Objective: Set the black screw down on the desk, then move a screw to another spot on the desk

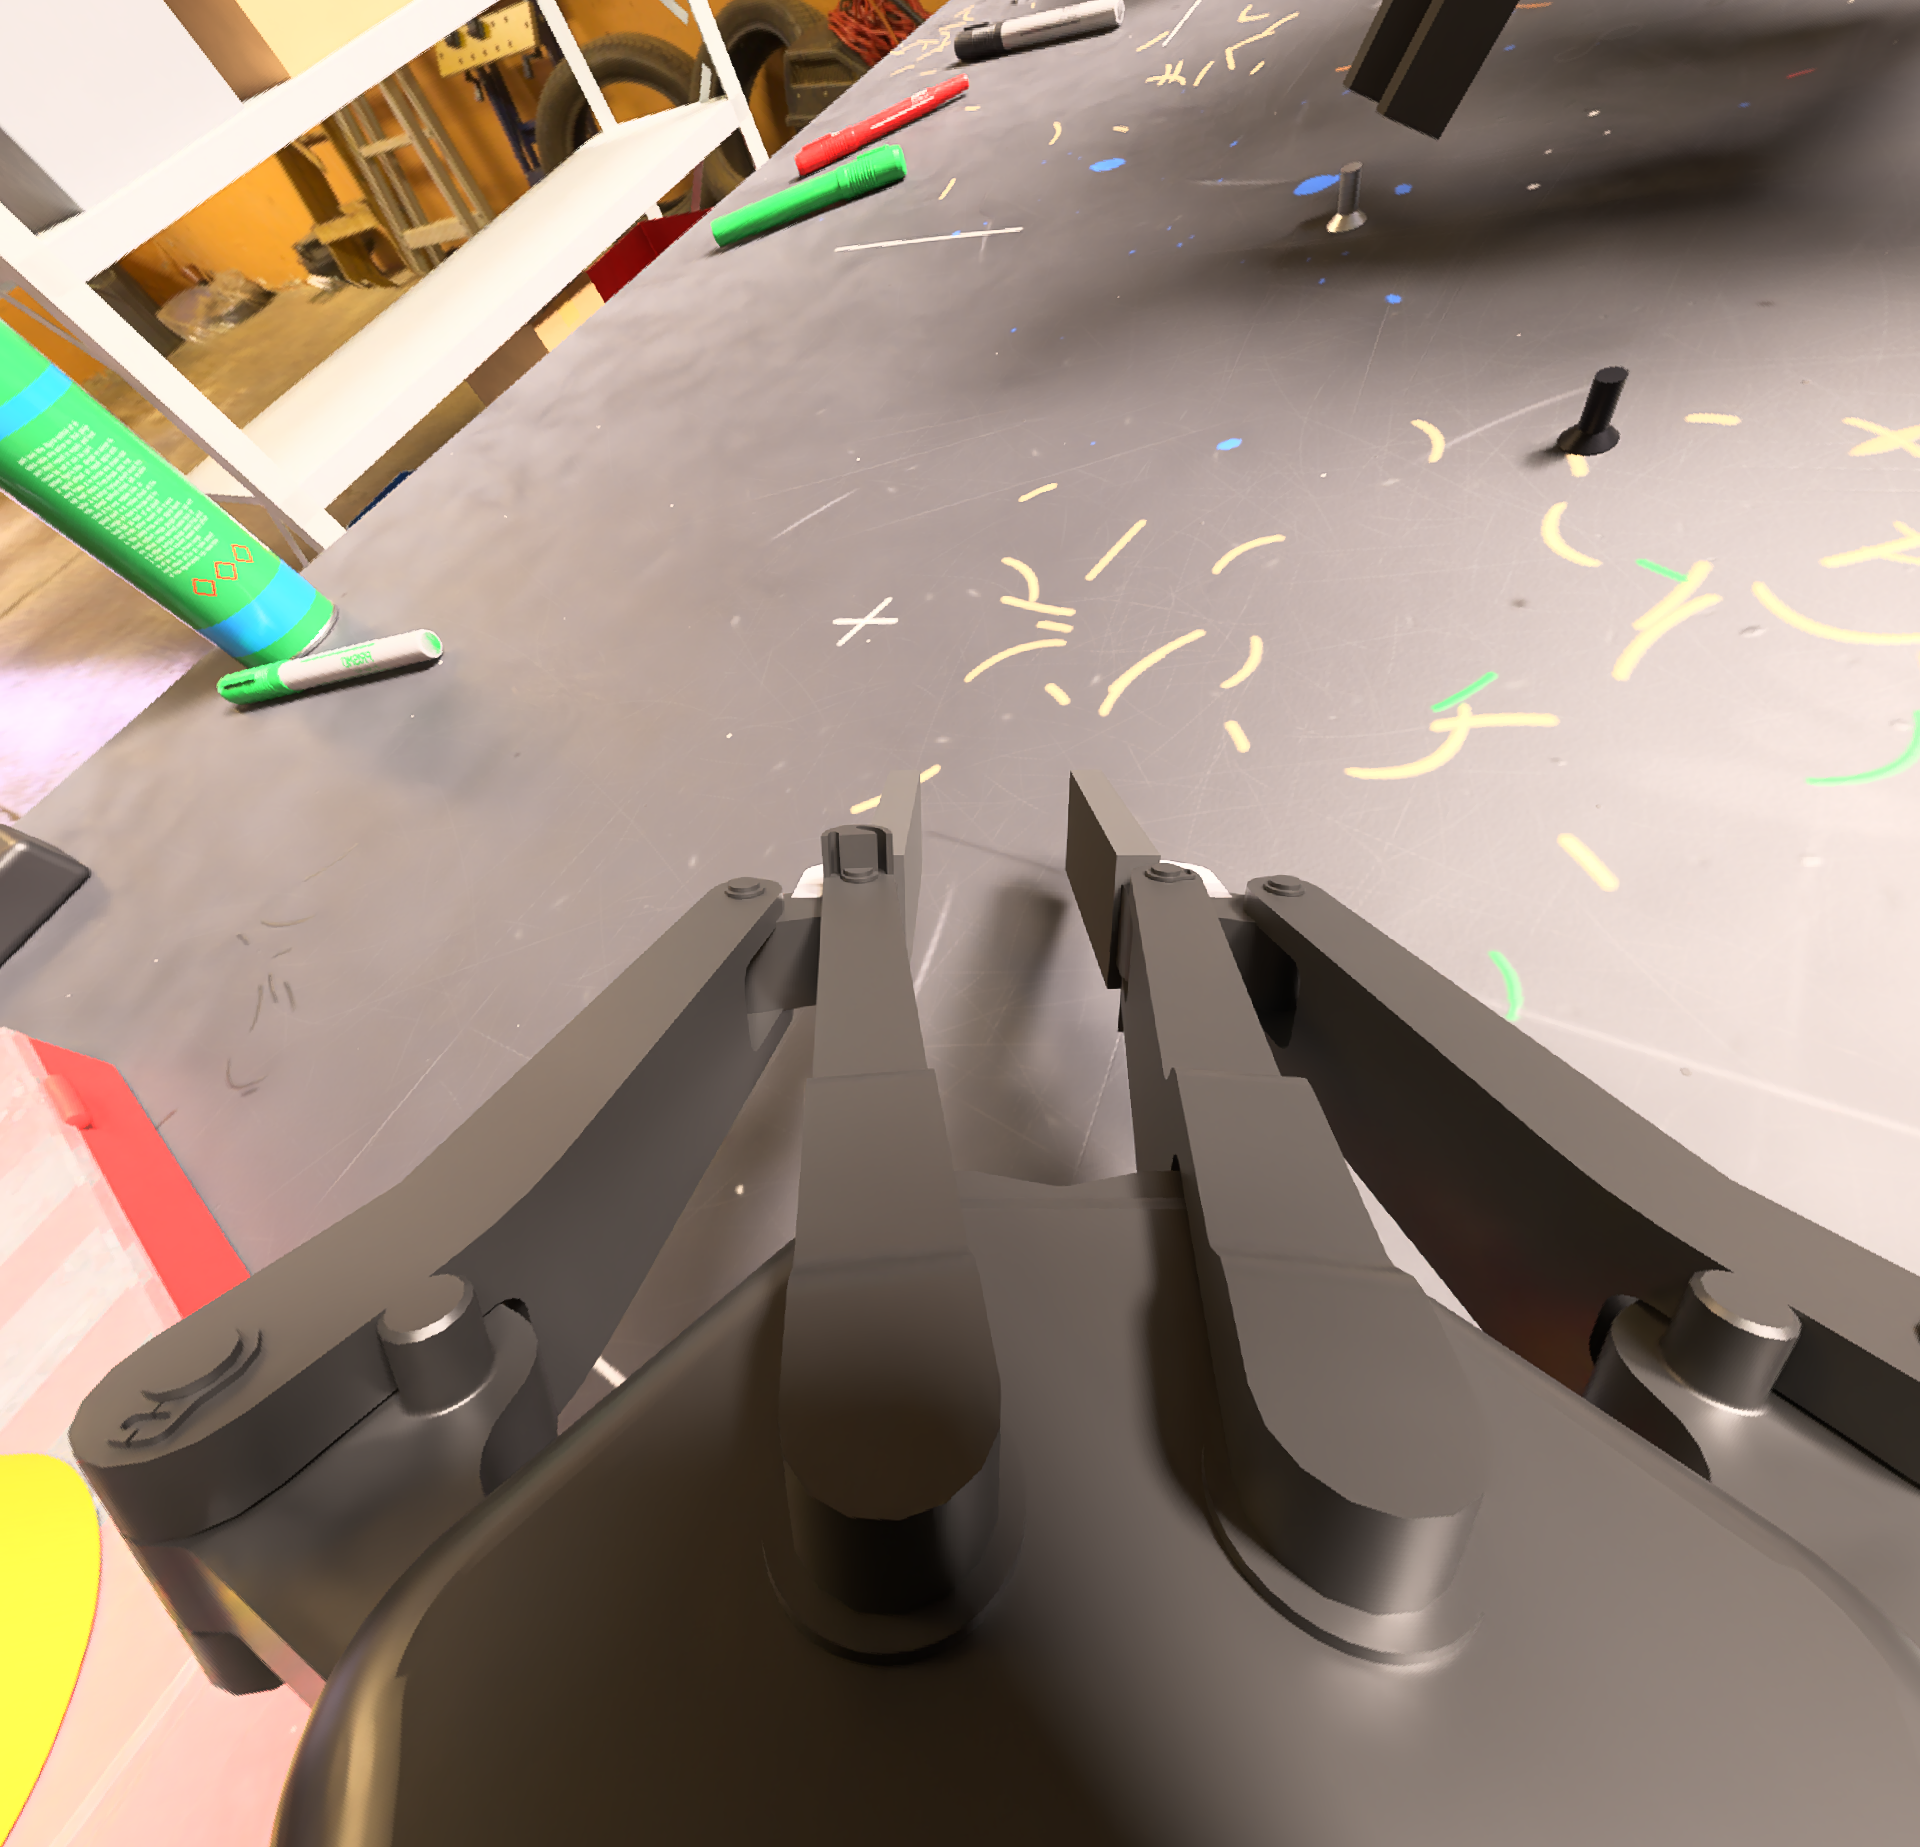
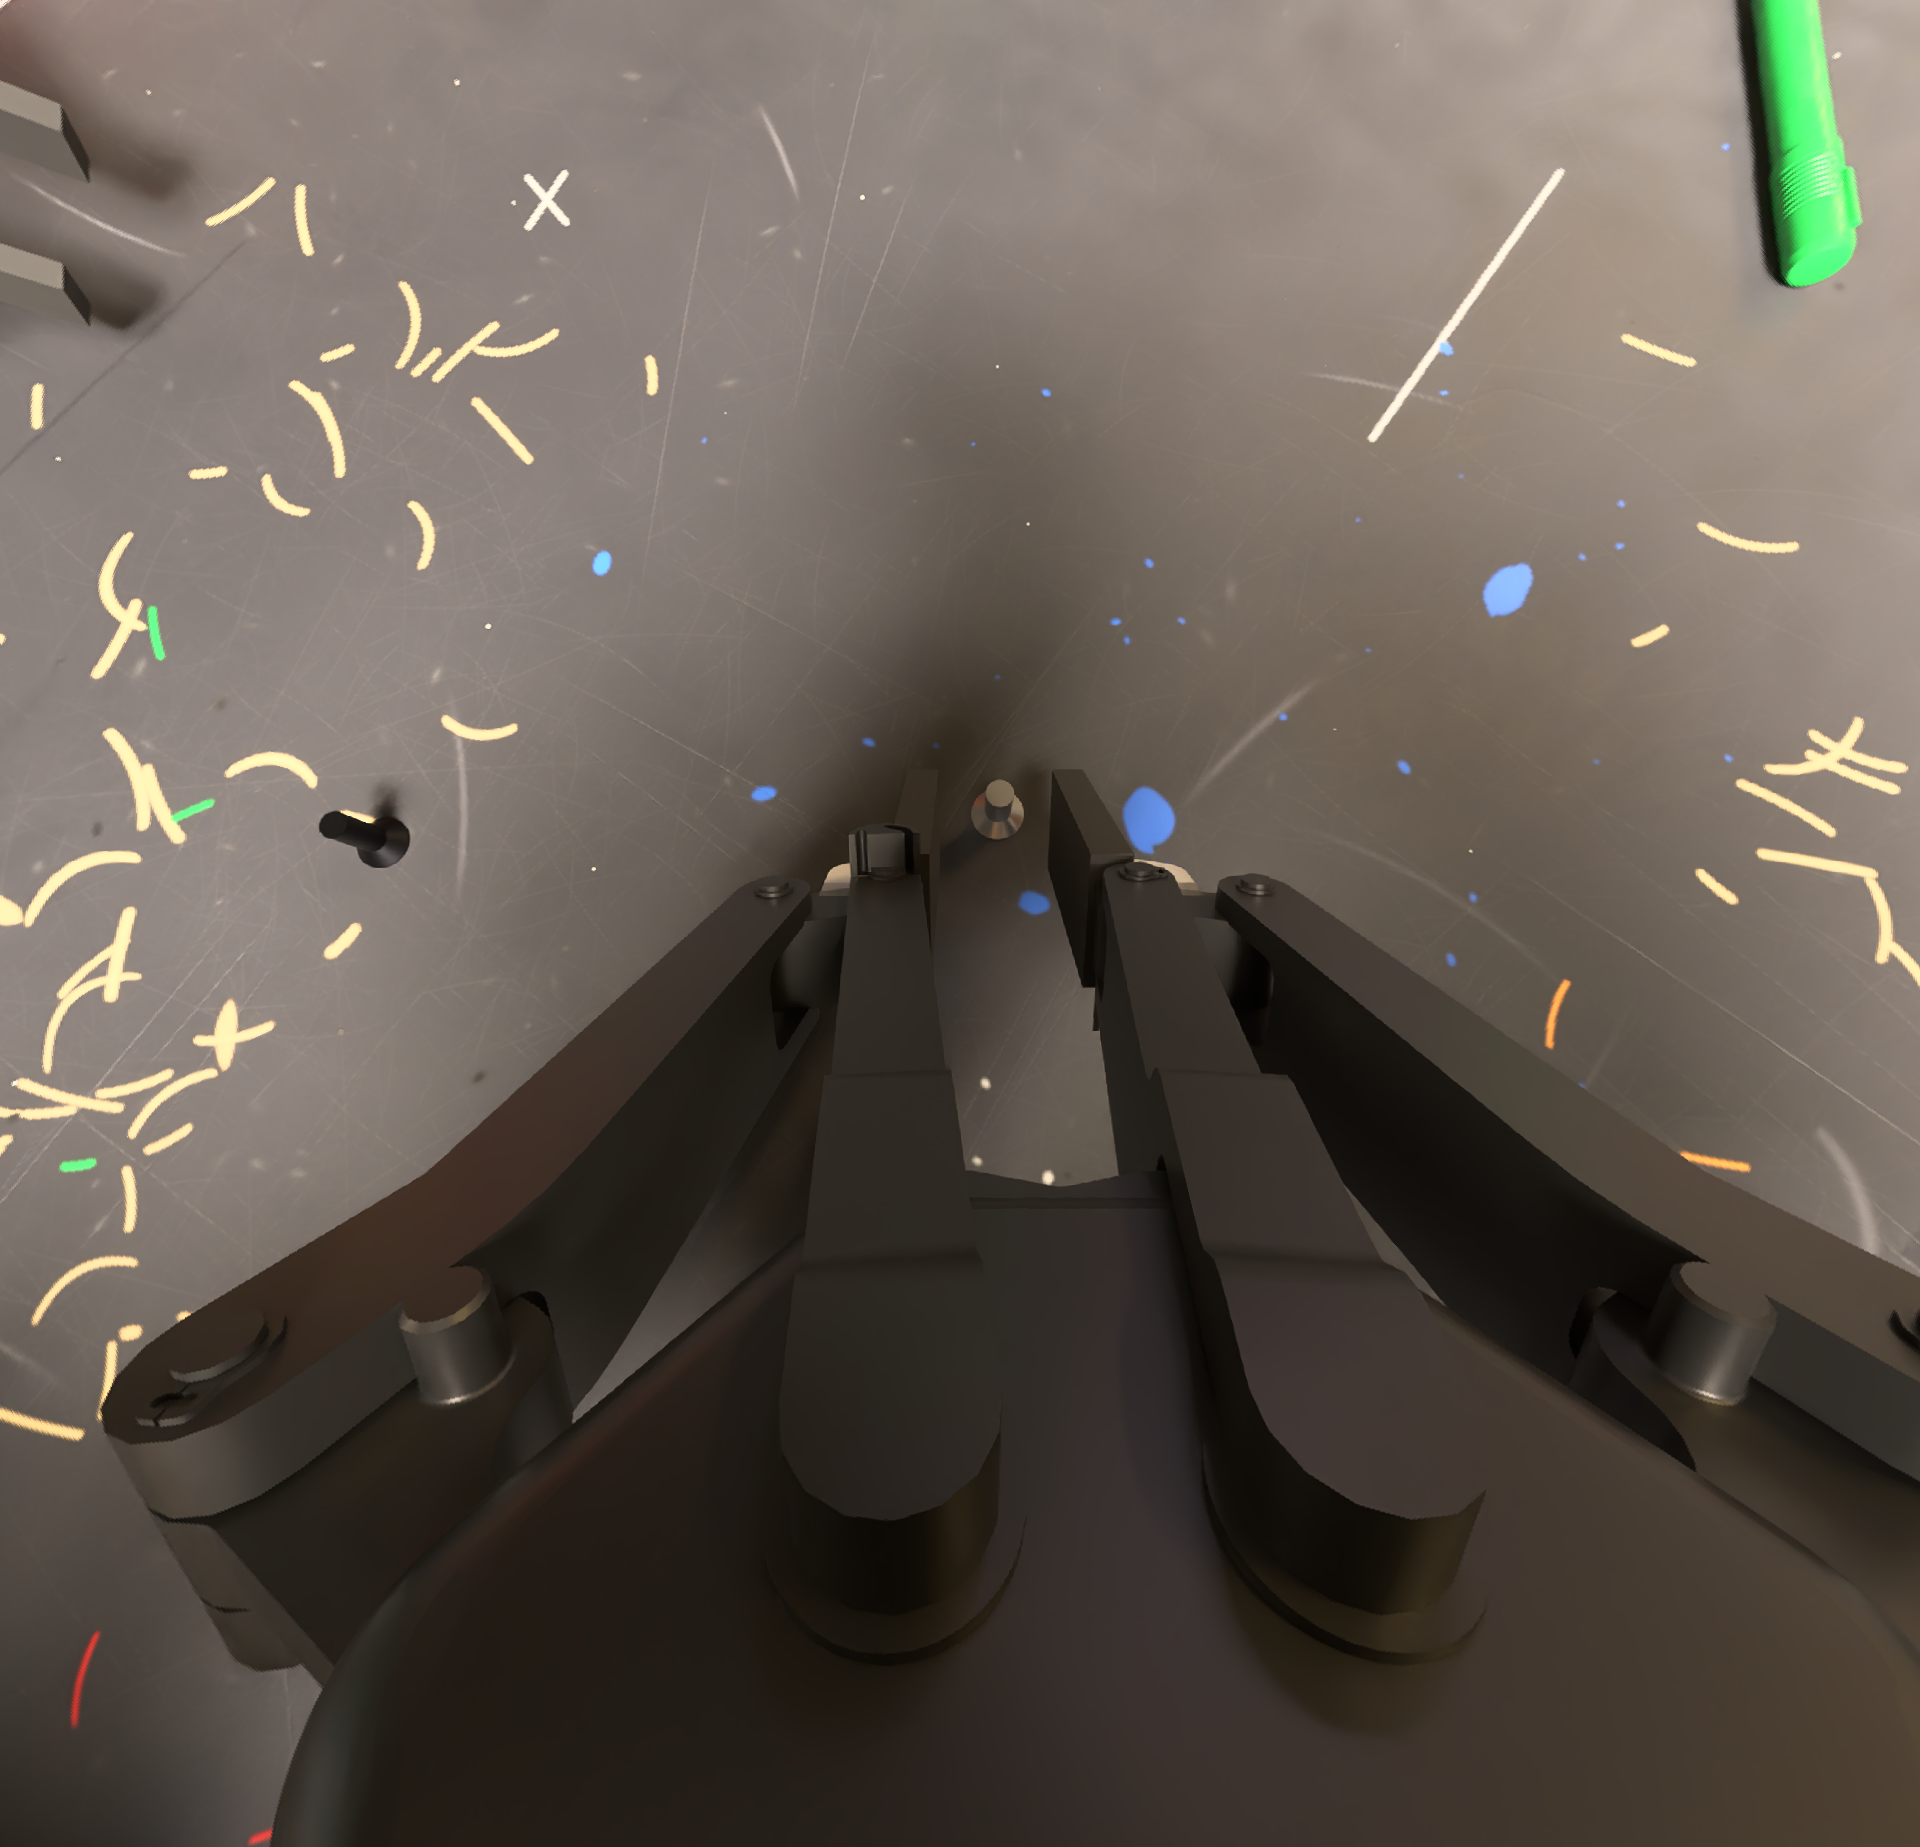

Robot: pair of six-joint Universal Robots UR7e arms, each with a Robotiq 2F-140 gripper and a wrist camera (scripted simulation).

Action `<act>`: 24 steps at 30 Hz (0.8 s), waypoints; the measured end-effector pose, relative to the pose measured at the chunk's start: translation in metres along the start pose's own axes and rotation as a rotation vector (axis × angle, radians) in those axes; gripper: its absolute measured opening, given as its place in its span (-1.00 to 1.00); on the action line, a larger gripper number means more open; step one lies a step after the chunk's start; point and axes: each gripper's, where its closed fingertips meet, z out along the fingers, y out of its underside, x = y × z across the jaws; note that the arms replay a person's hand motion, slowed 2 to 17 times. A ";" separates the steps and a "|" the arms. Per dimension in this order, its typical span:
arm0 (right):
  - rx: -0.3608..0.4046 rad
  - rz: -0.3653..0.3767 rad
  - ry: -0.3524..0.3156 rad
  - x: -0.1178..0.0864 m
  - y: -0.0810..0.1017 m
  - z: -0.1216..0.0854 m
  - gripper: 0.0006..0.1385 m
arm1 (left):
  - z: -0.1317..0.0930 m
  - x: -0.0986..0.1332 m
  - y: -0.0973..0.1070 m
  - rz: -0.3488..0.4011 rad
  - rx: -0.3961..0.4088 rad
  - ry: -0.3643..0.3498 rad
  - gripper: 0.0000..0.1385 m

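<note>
Straddling silver screw (image 2: pixel 998 810) — right gripper (image 2: pixel 992 810) parted

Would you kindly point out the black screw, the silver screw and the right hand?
black screw (image 2: pixel 364 837), right wrist view, on its shank.
silver screw (image 2: pixel 997 808), right wrist view, on its head.
right hand (image 2: pixel 992 810), right wrist view, between its fingertips.
</note>
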 end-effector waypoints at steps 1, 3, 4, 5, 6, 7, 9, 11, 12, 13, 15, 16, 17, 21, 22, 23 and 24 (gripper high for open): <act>-0.004 -0.001 -0.004 0.000 0.000 0.001 -0.59 | 0.000 0.000 0.000 0.000 0.000 0.000 -0.45; -0.016 -0.003 -0.007 0.000 -0.001 0.004 -0.59 | 0.000 0.000 0.000 0.001 0.001 0.000 -0.45; -0.022 -0.006 -0.006 0.000 -0.001 0.006 -0.58 | 0.000 0.000 0.000 0.001 0.001 -0.001 -0.45; -0.029 -0.010 -0.003 0.001 -0.001 0.007 -0.58 | 0.000 0.000 0.000 0.001 0.001 -0.001 -0.45; -0.035 -0.015 0.001 0.001 -0.001 0.009 -0.57 | 0.000 0.000 0.000 0.002 0.001 -0.001 -0.45; -0.041 -0.021 0.006 0.001 -0.002 0.010 -0.56 | 0.000 0.000 0.000 0.002 0.001 -0.001 -0.45; -0.050 -0.036 0.017 0.001 -0.003 0.013 -0.56 | 0.000 0.000 0.000 0.003 0.001 -0.001 -0.45; -0.056 -0.054 0.028 0.001 -0.005 0.016 -0.55 | 0.000 0.000 0.000 0.005 0.001 -0.001 -0.45; -0.060 -0.062 0.035 0.001 -0.005 0.017 -0.55 | 0.000 0.000 0.000 0.005 0.002 -0.001 -0.45; -0.064 -0.070 0.041 0.001 -0.005 0.018 -0.55 | 0.000 0.000 0.000 0.006 0.002 -0.002 -0.45; -0.072 -0.084 0.054 0.002 -0.006 0.021 -0.55 | 0.000 0.000 0.000 0.006 0.002 -0.002 -0.45; -0.077 -0.091 0.059 0.002 -0.006 0.022 -0.55 | 0.000 0.000 0.000 0.006 0.002 -0.002 -0.45; -0.082 -0.097 0.065 0.002 -0.006 0.023 -0.55 | 0.000 0.000 0.000 0.006 0.002 -0.002 -0.45; -0.106 -0.114 0.082 0.003 -0.005 0.027 -0.55 | 0.000 0.000 0.000 0.005 0.001 -0.002 -0.45; -0.111 -0.116 0.086 0.004 -0.004 0.027 -0.55 | 0.000 0.000 0.000 0.004 0.001 -0.001 -0.45; -0.117 -0.118 0.090 0.005 -0.003 0.028 -0.55 | 0.000 0.000 0.000 0.003 0.001 -0.001 -0.45; -0.122 -0.120 0.093 0.005 -0.003 0.028 -0.55 | 0.000 0.000 0.000 0.002 0.001 0.000 -0.45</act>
